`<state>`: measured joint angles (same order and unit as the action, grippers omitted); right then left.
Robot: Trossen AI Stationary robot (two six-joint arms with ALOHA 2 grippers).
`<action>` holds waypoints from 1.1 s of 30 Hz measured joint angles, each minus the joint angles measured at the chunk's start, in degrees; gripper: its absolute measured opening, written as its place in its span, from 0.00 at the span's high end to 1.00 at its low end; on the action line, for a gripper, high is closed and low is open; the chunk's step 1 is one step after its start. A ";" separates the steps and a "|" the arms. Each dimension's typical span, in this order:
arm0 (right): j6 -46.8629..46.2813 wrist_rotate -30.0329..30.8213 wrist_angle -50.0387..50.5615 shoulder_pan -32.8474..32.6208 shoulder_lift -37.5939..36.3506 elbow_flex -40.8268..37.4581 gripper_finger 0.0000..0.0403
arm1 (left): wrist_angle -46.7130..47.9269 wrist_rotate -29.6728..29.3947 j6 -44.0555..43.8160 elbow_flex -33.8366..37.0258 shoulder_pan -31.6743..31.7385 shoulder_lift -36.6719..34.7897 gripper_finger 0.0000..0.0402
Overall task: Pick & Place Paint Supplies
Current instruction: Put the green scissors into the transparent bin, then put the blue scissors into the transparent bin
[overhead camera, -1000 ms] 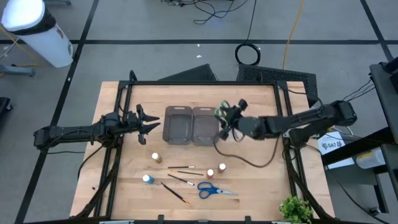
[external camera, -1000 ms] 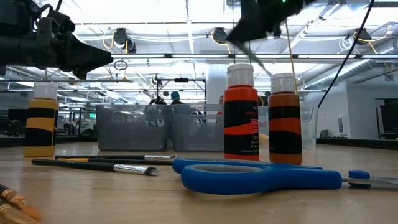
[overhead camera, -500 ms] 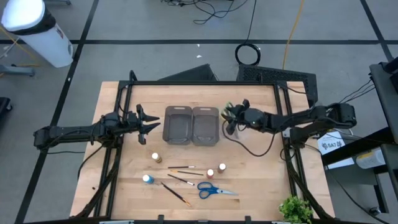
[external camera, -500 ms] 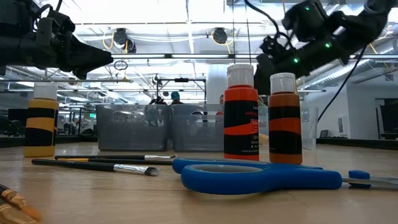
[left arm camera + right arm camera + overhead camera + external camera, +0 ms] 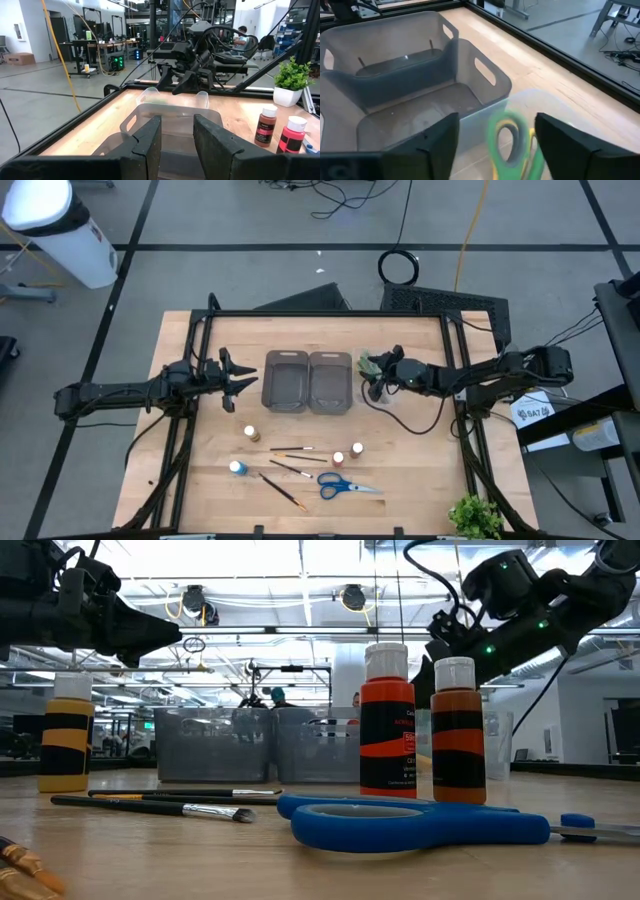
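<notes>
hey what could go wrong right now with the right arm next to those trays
The right gripper sits open above the green scissors, which lie in a clear tray beside the grey tray. A careless move could nudge either tray. Later, the orange bottle and brown bottle stand close together, so grabbing one might topple the other.

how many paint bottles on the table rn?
4. Brown-labelled bottle below the grey trays; blue bottle at the front left; red-orange bottle and orange-brown bottle side by side above the blue-handled scissors. None look hidden.

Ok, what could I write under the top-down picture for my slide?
Right hand hovers beside two grey trays; left hand waits opposite; bottles, brushes and blue scissors lie below.
</notes>
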<state>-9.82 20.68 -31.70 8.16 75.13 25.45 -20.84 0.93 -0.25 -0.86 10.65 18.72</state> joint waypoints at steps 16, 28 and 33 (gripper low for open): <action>3.58 -11.25 -18.85 -14.93 -4.81 0.42 0.27 | 0.00 0.00 0.00 0.00 -0.01 0.02 0.69; 2.86 12.59 14.55 -43.74 14.59 30.76 0.26 | 0.02 0.00 -0.02 0.00 0.01 0.02 0.69; -1.33 12.07 27.89 -45.10 29.03 44.23 0.26 | 0.02 0.00 -0.02 0.00 -0.01 0.01 0.69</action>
<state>-11.16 32.75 -3.82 -36.93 104.16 69.68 -20.82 0.93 -0.27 -0.86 10.64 18.74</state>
